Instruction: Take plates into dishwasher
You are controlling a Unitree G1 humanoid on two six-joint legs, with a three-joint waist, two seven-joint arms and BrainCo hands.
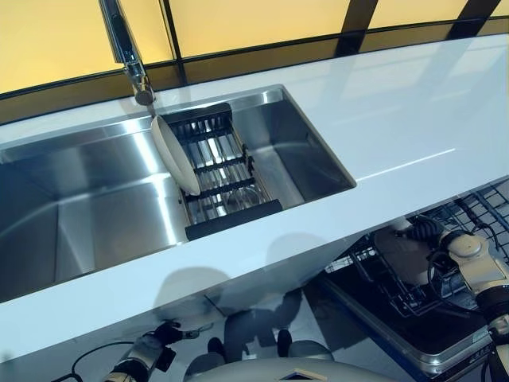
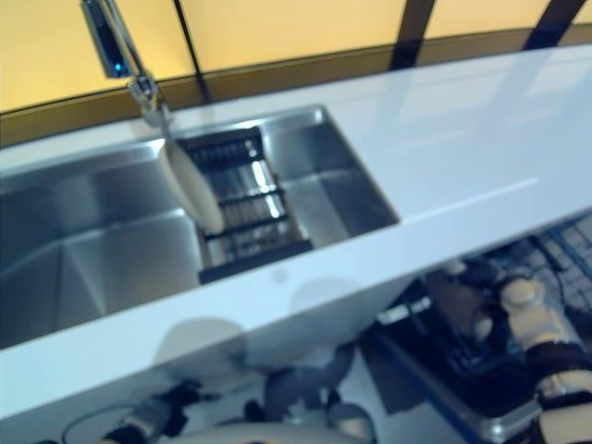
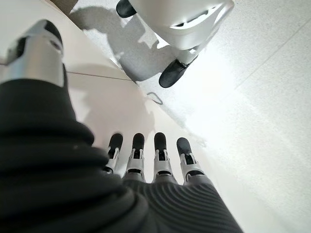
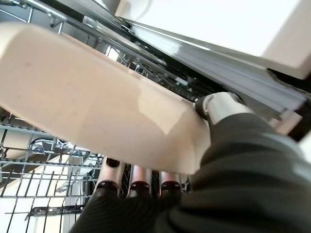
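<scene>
The right hand (image 1: 421, 239) is down below the worktop (image 1: 413, 119) edge, over the pulled-out dishwasher rack (image 4: 43, 179), with a cream plate (image 4: 97, 107) pinched between its thumb and the fingers (image 4: 138, 177) curled beneath. To seat it well, I'd keep the plate on edge, line it up with a gap between the rack's wires and lower it straight, letting go only once the rim rests in the rack; which slot it sits over is hard to make out from here. A second plate (image 1: 175, 155) stands tilted in the sink (image 1: 79, 199), leaning by the black drying rack (image 1: 223, 175) under the tap (image 1: 127, 52), waiting its turn. The left hand (image 3: 155, 160) hangs low beside the cabinet front below the sink, fingers straight and relaxed, holding nothing.
</scene>
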